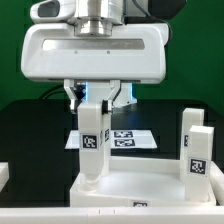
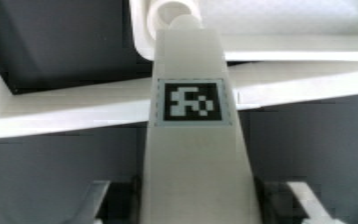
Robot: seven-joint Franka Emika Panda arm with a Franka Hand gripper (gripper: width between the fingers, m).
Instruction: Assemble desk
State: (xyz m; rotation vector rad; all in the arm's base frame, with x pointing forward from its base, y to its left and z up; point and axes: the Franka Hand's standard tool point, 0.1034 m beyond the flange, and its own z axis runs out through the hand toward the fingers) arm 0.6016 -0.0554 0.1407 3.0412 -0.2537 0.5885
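Beside held leg [image 1: 93, 135], exterior view alone shows two more legs.

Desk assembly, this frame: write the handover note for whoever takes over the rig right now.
Gripper: shut on one leg, held upright, its lower end at the tabletop panel; whether it is seated cannot be told.
Two more legs stand at the exterior view's right.
The marker board lies behind on the table.
Done: two legs stood in the panel, another brought to it.
Left: fix this leg, then any others not yet attached.
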